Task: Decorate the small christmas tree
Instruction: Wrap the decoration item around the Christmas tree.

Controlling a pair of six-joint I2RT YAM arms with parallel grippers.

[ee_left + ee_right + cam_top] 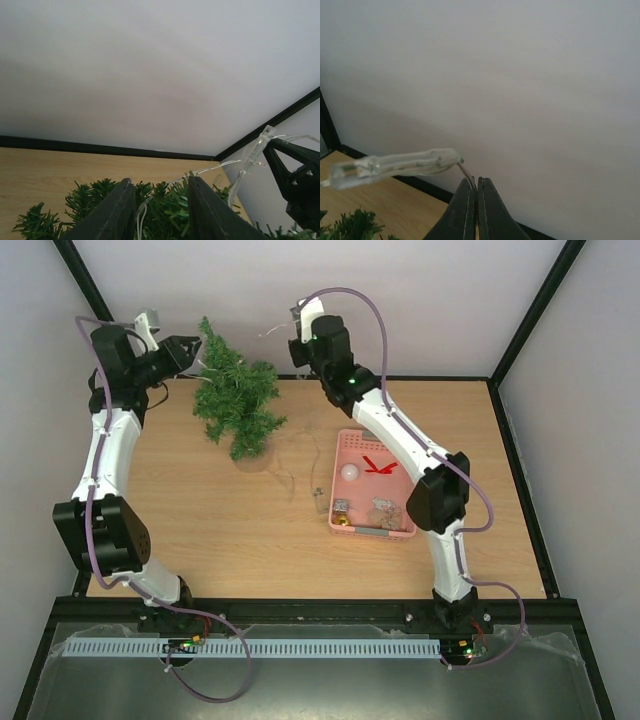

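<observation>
The small christmas tree (236,400) stands at the back left of the table, dark green and bristly. My left gripper (190,352) is at its top; in the left wrist view the gripper (159,187) is open, with branches (170,210) and a thin clear light-string wire (141,210) lying loose between its fingers. That wire runs right to a clear light-string end piece (256,152) held at my right gripper (295,182). My right gripper (300,318) is high, right of the tree top. In its wrist view the right gripper (476,182) is shut on the wire beside the clear end piece (395,165).
A pink plastic basket (343,440) lies right of centre, holding a white ball (349,472), a red ornament (378,467) and other small decorations. More light-string wire (293,465) trails over the table towards the basket. Black frame posts border the back wall.
</observation>
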